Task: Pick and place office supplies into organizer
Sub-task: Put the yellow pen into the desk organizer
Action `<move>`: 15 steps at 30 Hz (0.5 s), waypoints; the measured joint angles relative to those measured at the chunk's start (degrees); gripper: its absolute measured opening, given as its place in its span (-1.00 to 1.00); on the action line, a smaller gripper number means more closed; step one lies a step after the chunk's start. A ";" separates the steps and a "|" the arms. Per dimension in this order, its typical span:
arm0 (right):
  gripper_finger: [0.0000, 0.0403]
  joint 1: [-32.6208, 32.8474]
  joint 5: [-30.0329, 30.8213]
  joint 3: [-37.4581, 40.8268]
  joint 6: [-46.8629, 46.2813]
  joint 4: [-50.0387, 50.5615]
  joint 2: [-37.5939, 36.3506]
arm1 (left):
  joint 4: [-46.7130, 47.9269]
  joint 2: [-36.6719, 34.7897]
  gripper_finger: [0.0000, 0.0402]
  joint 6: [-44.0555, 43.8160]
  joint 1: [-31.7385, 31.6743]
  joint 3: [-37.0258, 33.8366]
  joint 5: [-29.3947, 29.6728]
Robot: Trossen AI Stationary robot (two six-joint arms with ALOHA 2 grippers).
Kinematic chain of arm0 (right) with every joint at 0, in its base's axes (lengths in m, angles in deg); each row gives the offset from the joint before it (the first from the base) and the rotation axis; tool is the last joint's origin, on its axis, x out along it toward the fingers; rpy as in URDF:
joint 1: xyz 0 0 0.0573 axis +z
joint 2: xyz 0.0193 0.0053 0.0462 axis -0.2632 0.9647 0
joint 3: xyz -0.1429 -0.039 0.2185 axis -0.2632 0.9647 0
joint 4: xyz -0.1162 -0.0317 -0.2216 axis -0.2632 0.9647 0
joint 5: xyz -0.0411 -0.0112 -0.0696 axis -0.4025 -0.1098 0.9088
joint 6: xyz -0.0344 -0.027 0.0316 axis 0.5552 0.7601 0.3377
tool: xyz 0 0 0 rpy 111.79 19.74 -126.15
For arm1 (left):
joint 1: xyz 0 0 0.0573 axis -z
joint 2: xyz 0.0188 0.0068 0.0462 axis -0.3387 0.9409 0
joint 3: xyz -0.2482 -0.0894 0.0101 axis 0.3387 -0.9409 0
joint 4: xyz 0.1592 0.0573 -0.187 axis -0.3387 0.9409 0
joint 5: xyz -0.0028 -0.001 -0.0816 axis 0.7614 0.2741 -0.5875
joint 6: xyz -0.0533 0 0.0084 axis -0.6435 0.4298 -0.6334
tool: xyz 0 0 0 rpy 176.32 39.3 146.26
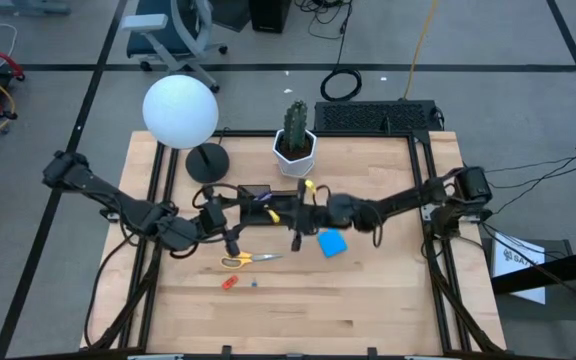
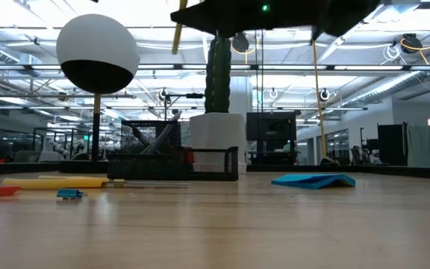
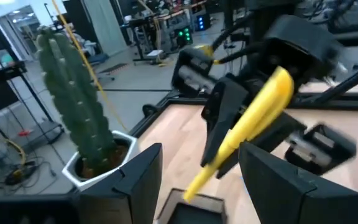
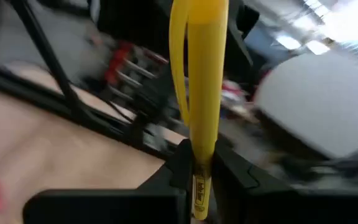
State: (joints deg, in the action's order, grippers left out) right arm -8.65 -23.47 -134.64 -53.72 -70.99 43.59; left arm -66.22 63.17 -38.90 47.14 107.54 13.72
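My right gripper (image 1: 306, 198) is shut on a yellow pen (image 4: 199, 74) and hovers above the right end of the black organizer (image 1: 258, 200), just near the white cactus pot (image 1: 295, 148). In the low view the pen (image 2: 178, 33) hangs high over the organizer (image 2: 178, 158). My left gripper (image 3: 197, 186) is open and holds nothing; it hovers at the organizer's left side, facing the pen (image 3: 247, 124). Yellow-handled scissors (image 1: 248, 259), a blue sticky-note pad (image 1: 332, 243) and a red-orange piece (image 1: 229, 283) lie flat on the table. My right gripper pinches the yellow pen between its two fingers (image 4: 229, 171) near one end (image 4: 197, 186), where a printed label shows. The rest of the pen juts out past the fingertips. The pen is lifted clear and tilted, with its lower tip (image 3: 190, 188) above the organizer.
A lamp with a white globe (image 1: 180, 110) and round black base (image 1: 207, 162) stands left of the cactus. A black keyboard (image 1: 376, 117) lies at the far edge. A tiny blue piece (image 1: 254, 284) sits near the red-orange one. The table's nearest third (image 1: 298, 320) is bare wood.
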 joint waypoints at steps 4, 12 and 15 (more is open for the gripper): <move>-0.86 -4.26 -10.53 0.00 -9.46 -0.28 0.61 | 4.44 -2.30 0.09 -0.91 0.16 -0.03 0.43; -0.86 -9.13 -15.83 3.54 -15.82 -7.25 3.57 | -5.64 -10.34 0.09 1.82 -0.92 -9.66 -0.56; -0.86 -11.30 -17.47 4.85 -19.22 -10.37 4.31 | -13.72 -14.26 0.09 4.82 -2.43 -15.24 -4.77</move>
State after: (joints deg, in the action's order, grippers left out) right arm -19.94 -40.94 -129.79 -72.94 -81.36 47.90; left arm -79.94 48.90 -34.08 44.71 92.31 8.95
